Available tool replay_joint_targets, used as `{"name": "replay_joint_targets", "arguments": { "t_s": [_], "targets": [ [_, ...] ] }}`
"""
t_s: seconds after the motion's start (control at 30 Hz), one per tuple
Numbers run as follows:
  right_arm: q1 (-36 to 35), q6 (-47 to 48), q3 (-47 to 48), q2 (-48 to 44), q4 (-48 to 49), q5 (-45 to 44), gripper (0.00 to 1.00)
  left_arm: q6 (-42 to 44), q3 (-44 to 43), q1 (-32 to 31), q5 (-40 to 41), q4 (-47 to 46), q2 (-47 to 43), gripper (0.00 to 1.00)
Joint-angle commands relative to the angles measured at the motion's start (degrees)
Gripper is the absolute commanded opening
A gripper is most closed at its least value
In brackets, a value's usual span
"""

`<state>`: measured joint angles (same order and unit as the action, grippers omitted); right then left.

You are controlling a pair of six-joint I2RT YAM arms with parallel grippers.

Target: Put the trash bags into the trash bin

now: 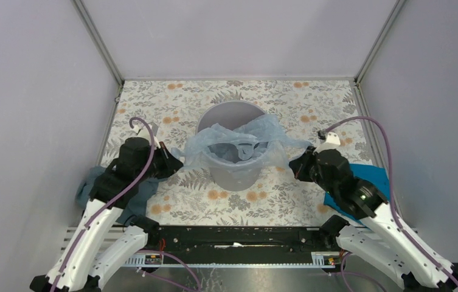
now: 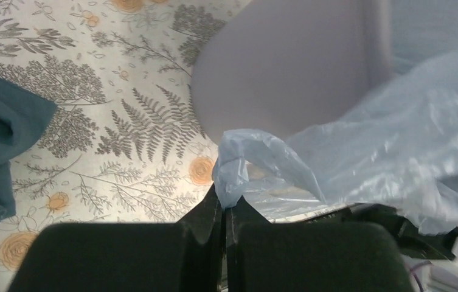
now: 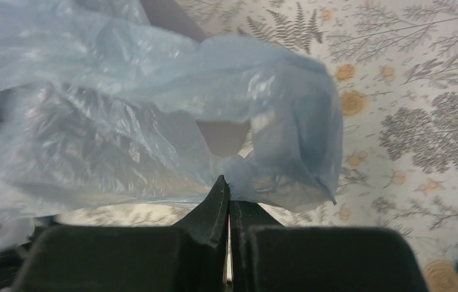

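Two grippers pinch bag.

Top view: trash bin (image 1: 236, 177) mid-table, nearer far edge. Trash bag (image 1: 246, 136) draped over bin mouth, middle sagging inside, corners stretched toward left and right edges. Left gripper (image 1: 169, 163) and right gripper (image 1: 295, 165) flank bin. Judgement: firm pinch needed; spread film evenly, lower over lip; jerk likely tears or slips thin film.

Left wrist view: jaws pressed together on bag corner, beside bin wall.

Right wrist view: jaws likewise clamped on opposite corner.

Floral tabletop (image 1: 171, 97); teal-grey cloth (image 1: 92, 190) at left edge, blue cloth (image 1: 373, 179) at right edge; plain grey walls (image 1: 31, 91) around.
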<state>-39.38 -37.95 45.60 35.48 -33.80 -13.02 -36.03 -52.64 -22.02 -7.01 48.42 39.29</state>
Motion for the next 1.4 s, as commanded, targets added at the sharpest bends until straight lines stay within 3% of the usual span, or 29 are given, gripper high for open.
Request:
{"name": "replay_joint_targets", "arguments": {
  "t_s": [0.0, 0.1, 0.17, 0.27, 0.33, 0.5, 0.63, 0.73, 0.93, 1.07, 1.2, 1.3, 1.37],
  "targets": [
    [0.2, 8.3, -4.4, 3.8, 11.8, -8.2, 0.0, -1.0, 3.5, 0.2, 5.3, -12.0, 2.6, 0.0],
    [0.2, 13.8, -3.9, 7.3, 16.3, -11.4, 0.0, -1.2, 3.7, 0.2, 5.4, -16.2, 5.2, 0.0],
    [0.1, 16.8, -1.6, 9.4, 17.4, -4.9, 0.09, -1.1, 3.2, 0.2, 3.4, -17.9, 5.8, 0.0],
    [0.2, 20.5, 1.4, 10.3, 15.6, 2.6, 0.32, -1.0, 3.2, 0.2, 0.7, -19.1, 5.2, 0.01],
    [0.2, 21.6, 2.5, 9.2, 11.5, 3.3, 0.41, -1.1, 3.8, 0.3, -1.0, -19.7, 4.7, 0.06],
    [0.2, 20.4, 8.2, 4.4, -3.4, 3.7, 0.63, -2.0, 5.8, 0.3, -4.5, -21.0, 4.4, 0.08],
    [0.2, 21.8, 18.2, 3.8, -14.5, 4.5, 0.72, -2.1, 6.8, 0.2, -4.5, -21.3, 4.7, 0.09],
    [0.1, 27.8, 24.2, 6.7, -15.5, 2.6, 0.75, -1.9, 7.1, 0.2, -4.4, -21.2, 4.5, 0.09],
    [0.2, 45.1, 27.5, 19.1, -4.6, 0.4, 0.72, -1.0, 7.7, 0.2, -3.2, -20.2, 3.2, 0.11],
    [0.3, 51.3, 25.5, 23.2, 3.8, 5.1, 0.65, 0.0, 7.6, 0.3, -4.0, -19.6, 3.4, 0.12],
    [0.4, 52.7, 25.2, 25.8, 6.9, 4.6, 0.42, 0.8, 7.2, 0.2, -4.4, -18.8, 3.7, 0.12],
    [0.4, 50.6, 24.8, 25.3, 9.5, 5.1, 0.16, 1.8, 6.7, 0.2, -3.6, -17.4, 3.1, 0.13],
    [0.4, 48.9, 25.1, 24.2, 9.6, 5.3, 0.09, 2.8, 6.4, 0.2, -3.3, -16.0, 2.4, 0.17]
  ]
}}
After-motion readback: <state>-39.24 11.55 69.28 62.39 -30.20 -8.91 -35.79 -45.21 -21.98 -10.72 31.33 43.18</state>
